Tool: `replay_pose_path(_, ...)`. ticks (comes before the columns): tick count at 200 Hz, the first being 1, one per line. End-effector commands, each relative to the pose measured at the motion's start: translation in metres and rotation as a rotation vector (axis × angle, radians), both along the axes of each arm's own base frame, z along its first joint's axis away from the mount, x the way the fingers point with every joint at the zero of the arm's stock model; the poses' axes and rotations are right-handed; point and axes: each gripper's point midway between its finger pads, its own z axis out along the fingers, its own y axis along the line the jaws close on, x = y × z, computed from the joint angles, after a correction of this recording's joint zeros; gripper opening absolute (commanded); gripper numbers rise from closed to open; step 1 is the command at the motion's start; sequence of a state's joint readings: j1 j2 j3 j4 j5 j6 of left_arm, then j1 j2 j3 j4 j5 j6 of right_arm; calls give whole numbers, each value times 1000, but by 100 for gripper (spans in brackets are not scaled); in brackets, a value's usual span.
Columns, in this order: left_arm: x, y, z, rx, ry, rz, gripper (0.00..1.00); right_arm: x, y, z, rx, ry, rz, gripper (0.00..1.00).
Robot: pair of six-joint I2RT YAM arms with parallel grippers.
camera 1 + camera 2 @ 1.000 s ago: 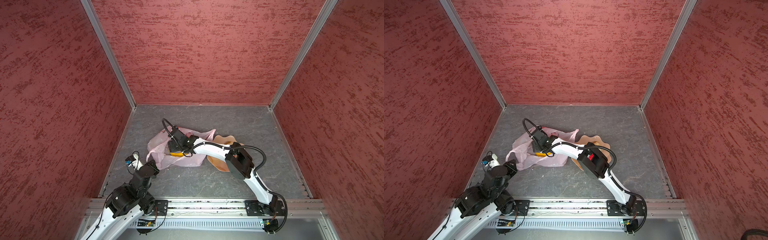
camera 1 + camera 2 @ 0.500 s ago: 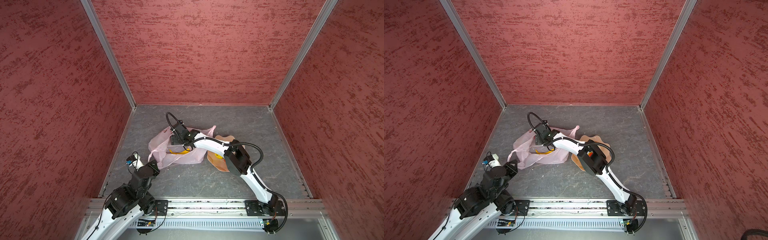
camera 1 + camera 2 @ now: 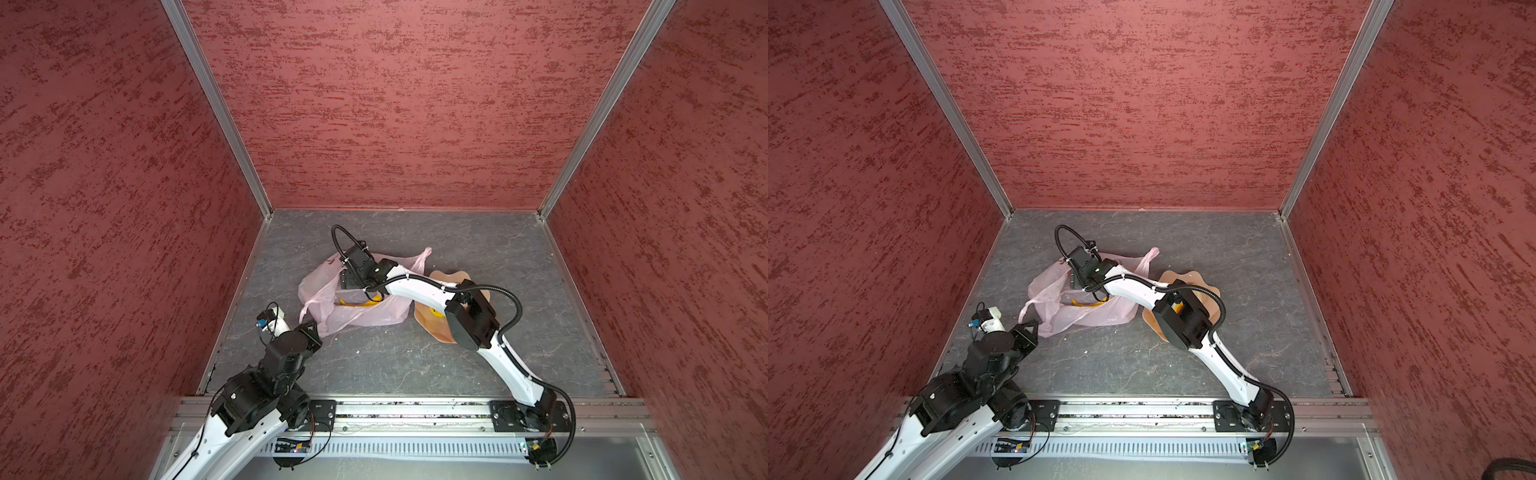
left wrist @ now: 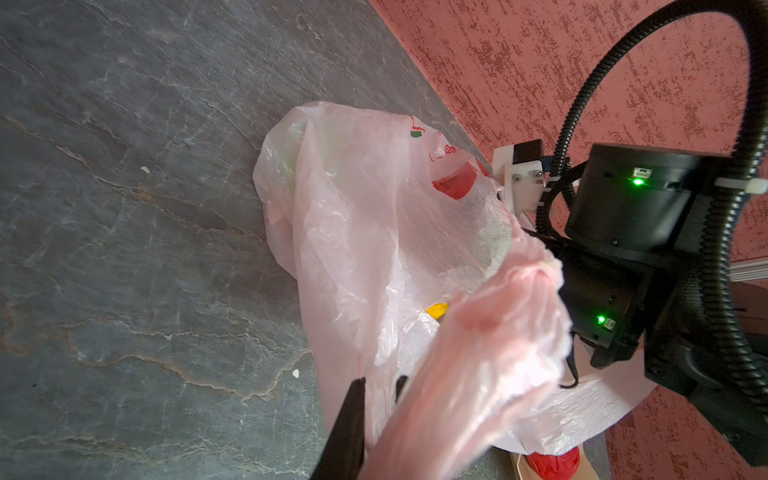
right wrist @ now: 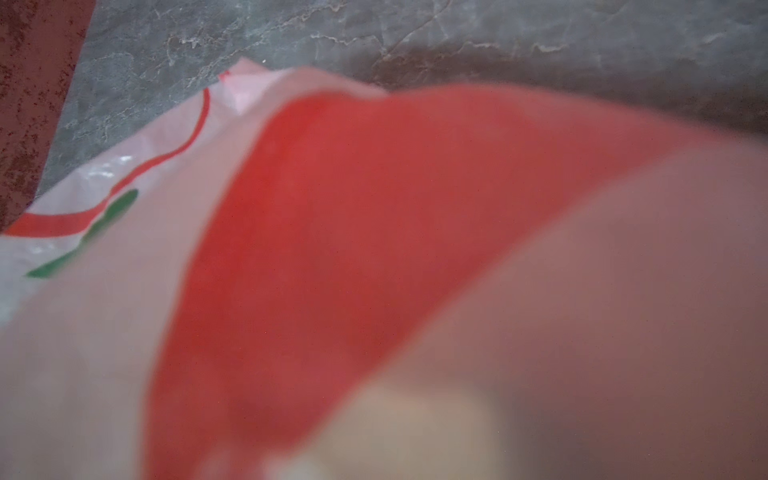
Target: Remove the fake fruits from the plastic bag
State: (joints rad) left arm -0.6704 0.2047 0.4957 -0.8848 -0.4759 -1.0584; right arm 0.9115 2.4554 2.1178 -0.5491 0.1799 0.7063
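1. Two grippers work the bag (image 3: pixel 376 318). The left gripper (image 4: pixel 379 384) has its fingers pressed together on a bunched handle and holds it raised and still.
2. Change over the last second: the right gripper (image 3: pixel 348 280) has shifted from just above the banana (image 3: pixel 360 306) toward the far side of the bag, and its wrist now hangs over the opening. Whether its jaws are spread or closed cannot be told, because blurred bag film fills the right wrist view.
3. Meaning, as a judgement: no fruit appears to have left the bag in this interval. The arm seems to be repositioning at the mouth for another pick.
4. Bag contents: the banana lies in the open mouth and shows in both top views. Any other fruits are hidden by film or by the arm.
5. Dish (image 3: pixel 451 275), just beside the bag: it holds a red ball (image 4: pixel 552 463) and a yellow piece (image 3: pixel 434 312), both partly covered. The task looks partly done.
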Motion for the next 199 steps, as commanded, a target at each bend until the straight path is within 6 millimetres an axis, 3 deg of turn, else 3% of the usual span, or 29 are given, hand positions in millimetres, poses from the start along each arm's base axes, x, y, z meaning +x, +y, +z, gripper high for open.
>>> replay_pose_path(1,2,-2,6,-6,-13,-7,17,21,-12,-4,7,-7,-80,81)
replay_pose_path(101,0,-3,3,-4,0,-17,17,50,-14,-10,8,-23,-128,80)
replay_pose_path(199,-1,-3,0,1,12,-19,18,64,-20,-24,7,-16,-161,71)
